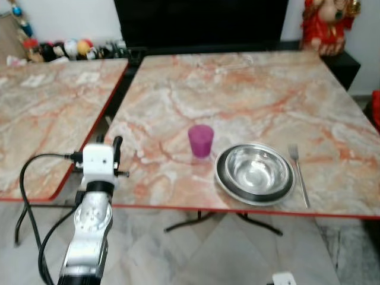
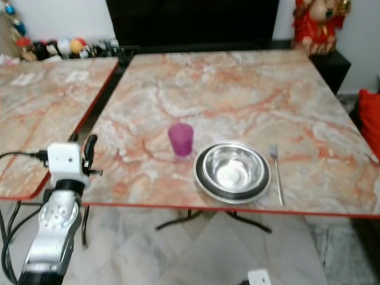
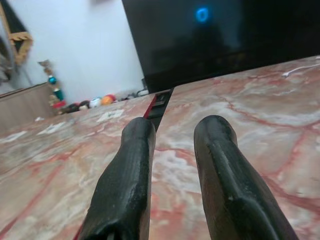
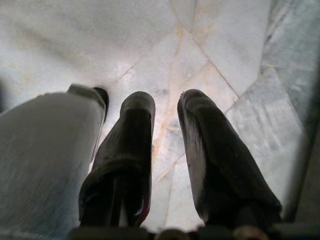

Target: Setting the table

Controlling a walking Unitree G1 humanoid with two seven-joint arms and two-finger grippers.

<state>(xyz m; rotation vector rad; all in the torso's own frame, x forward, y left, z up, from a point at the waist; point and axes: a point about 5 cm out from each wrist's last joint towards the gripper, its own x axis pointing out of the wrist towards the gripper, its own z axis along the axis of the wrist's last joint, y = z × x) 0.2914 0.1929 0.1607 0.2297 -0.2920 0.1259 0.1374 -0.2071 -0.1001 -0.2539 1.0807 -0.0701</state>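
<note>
1. Near the front edge of the marble-topped bench [image 1: 249, 89] sits a steel bowl [image 1: 256, 169] inside a dark-rimmed steel plate [image 1: 222, 178].
2. Just beside the plate, on the robot's right, lies a fork [image 1: 298, 172], its tines pointing away from the robot.
3. On the robot's left of the bowl stands a purple cup [image 1: 200, 140], upright, close to the plate's rim but apart from it.
4. At the bench's left front corner hovers the left gripper [image 3: 172, 145], over the gap to a second marble bench [image 1: 47, 113]; its fingers [image 3: 125, 185] are slightly parted and hold nothing.
5. Down by the robot's side hangs the right gripper [image 4: 167, 115], pointing at the tiled floor [image 4: 225, 45]; its fingers [image 4: 127, 150] stand a little apart, empty.
6. Beyond the bench are a black cabinet [image 1: 202, 24] and a red figurine [image 1: 326, 24].
</note>
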